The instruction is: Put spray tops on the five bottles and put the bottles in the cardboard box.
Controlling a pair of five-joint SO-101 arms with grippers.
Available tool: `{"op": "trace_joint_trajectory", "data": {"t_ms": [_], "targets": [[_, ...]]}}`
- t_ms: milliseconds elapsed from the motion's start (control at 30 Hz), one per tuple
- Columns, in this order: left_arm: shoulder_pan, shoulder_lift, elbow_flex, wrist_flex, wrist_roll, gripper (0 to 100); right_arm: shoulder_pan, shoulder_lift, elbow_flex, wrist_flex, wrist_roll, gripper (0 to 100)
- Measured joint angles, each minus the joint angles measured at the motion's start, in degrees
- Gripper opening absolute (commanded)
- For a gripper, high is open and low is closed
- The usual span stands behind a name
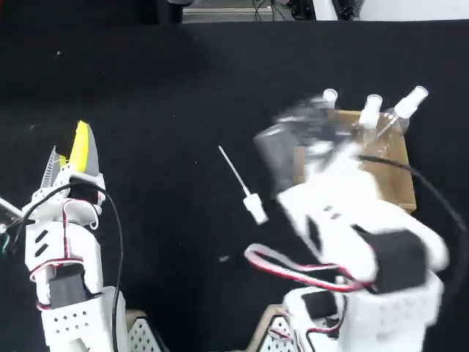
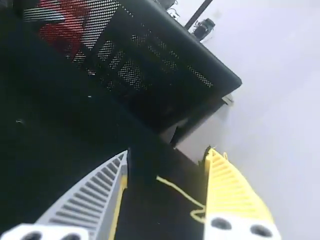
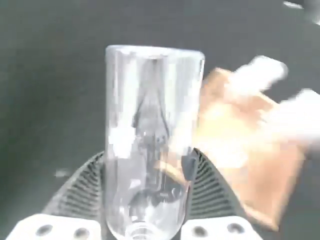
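A clear bottle [image 3: 150, 100] is pinched between the jaws of the right claw [image 3: 150, 159], its neck toward the wrist and, as far as can be told, no top fitted. It is held just beside the box [image 1: 392, 183], where 3 capped bottles [image 1: 371, 110] are already stood. 1 spray top [image 1: 254, 205], tube attached, is seen lying on the black table [image 1: 161, 88], between the 2 arms. The left claw [image 2: 165, 200] is part open with nothing in it, over its own side and well apart from the top.

So the step in hand is judged to be bottle 4, with boxing next. The bottle only has to be set in the box, the loose top being left where it lies.

No label, brand or writing can be made out on bottle, top or box.
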Motion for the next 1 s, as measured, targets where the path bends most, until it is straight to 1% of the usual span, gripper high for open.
{"op": "trace_joint_trajectory", "data": {"t_ms": [100,200,300,433,500,633,800,933,1000], "targets": [[0.2,0.0,0.0,0.2,0.0,23,14.4,0.0,-0.3,-0.6,0.2,1.1],[0.2,0.0,0.0,2.0,0.0,23,29.8,-0.2,1.1,-4.6,0.4,1.1],[2.6,0.0,0.0,2.6,0.0,23,44.3,-0.1,7.6,-12.7,0.4,1.1],[6.9,0.0,0.2,3.2,-0.5,23,56.6,1.7,20.9,-25.9,0.3,1.1],[9.5,0.0,0.4,4.0,-2.7,23,60.8,5.4,26.4,-32.7,0.2,1.1],[13.6,0.0,1.8,4.0,-5.3,23,65.8,14.2,30.9,-44.0,-4.1,1.2],[16.0,0.0,3.0,4.0,-5.7,23,68.7,27.0,31.5,-51.3,-11.9,1.9],[16.3,0.0,3.0,4.0,-5.7,23,68.7,37.5,31.5,-55.1,-20.9,11.9],[16.3,0.0,3.0,4.0,-5.7,23,68.7,41.7,31.5,-55.9,-25.6,15.2]]}}
